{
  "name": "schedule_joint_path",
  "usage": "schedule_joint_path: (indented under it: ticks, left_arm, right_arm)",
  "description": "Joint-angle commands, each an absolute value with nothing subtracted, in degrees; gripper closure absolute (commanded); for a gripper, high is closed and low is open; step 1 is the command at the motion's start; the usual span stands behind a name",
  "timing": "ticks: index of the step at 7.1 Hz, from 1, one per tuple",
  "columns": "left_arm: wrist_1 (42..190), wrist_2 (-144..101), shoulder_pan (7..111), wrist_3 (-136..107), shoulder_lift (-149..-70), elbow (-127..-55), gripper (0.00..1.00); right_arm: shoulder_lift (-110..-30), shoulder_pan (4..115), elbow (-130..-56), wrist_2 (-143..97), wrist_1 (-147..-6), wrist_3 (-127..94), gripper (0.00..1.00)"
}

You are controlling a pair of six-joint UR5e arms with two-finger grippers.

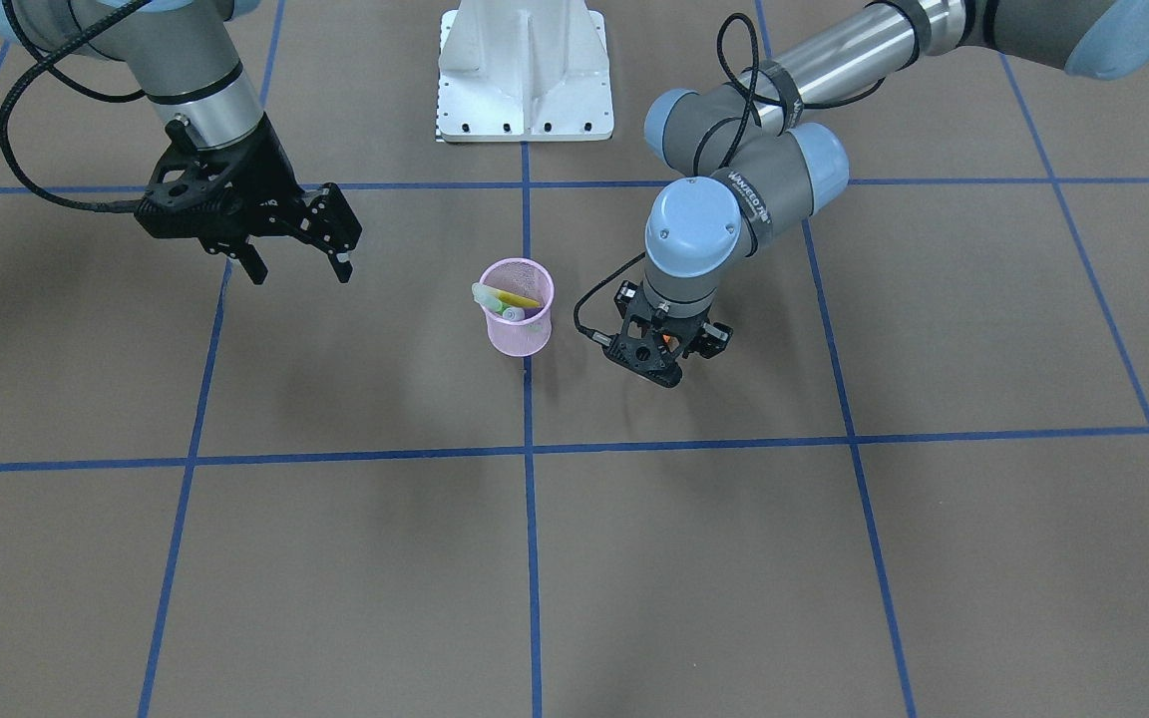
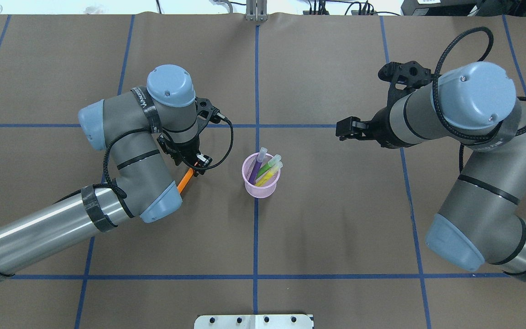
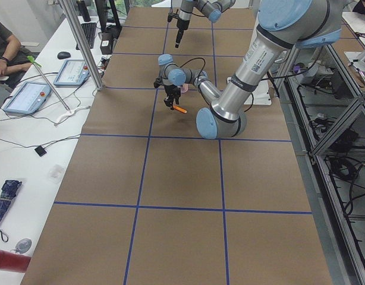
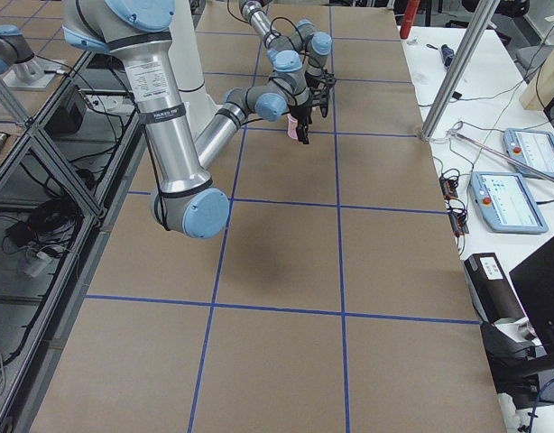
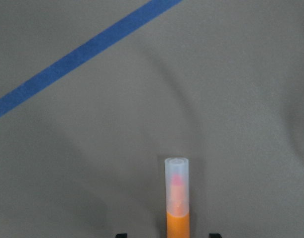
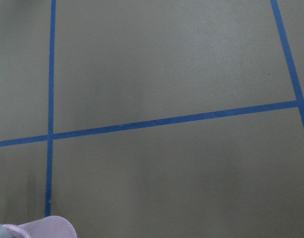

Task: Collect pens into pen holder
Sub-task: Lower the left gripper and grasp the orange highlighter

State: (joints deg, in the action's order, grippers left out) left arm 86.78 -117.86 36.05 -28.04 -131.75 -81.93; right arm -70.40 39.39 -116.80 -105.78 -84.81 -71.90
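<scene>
Orange pen: the only pen outside the pink cup. It lies low beside the cup, on the robot's left of it, under the left gripper. In the overhead view its long axis runs slantwise, the visible end trailing away from the cup and back toward the robot. The left wrist view shows the pale cap sticking out ahead between the two fingertips.

Left gripper: fingers either side of the orange pen. They are not clamped on it, only straddling it; the pen is on the table.

Cup: upright on the centre blue line, holding the purple, green and yellow pens, caps up.

Left arm is much the nearer to both pen and cup. Wrist points straight down, elbow folded back toward the robot.

Right gripper: fingers apart, nothing between them, held high and well apart from the cup on its other side.

Judgement: three of four in. The last needs a short carry toward the cup and tipping upright over the rim.
</scene>
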Motion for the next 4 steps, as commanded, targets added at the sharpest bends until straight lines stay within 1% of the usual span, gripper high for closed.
schedule_joint_path:
  ticks: [1,4]
  left_arm:
    - [86.75,-117.86,35.86,-28.04,-132.36,-80.86,0.4]
    - [86.84,-117.86,35.42,-28.39,-132.36,-80.33,0.51]
  right_arm:
    - [-70.58,39.55,-116.63,-106.0,-84.81,-71.72,0.0]
    - [-70.49,39.46,-115.93,-105.91,-84.73,-71.72,0.0]
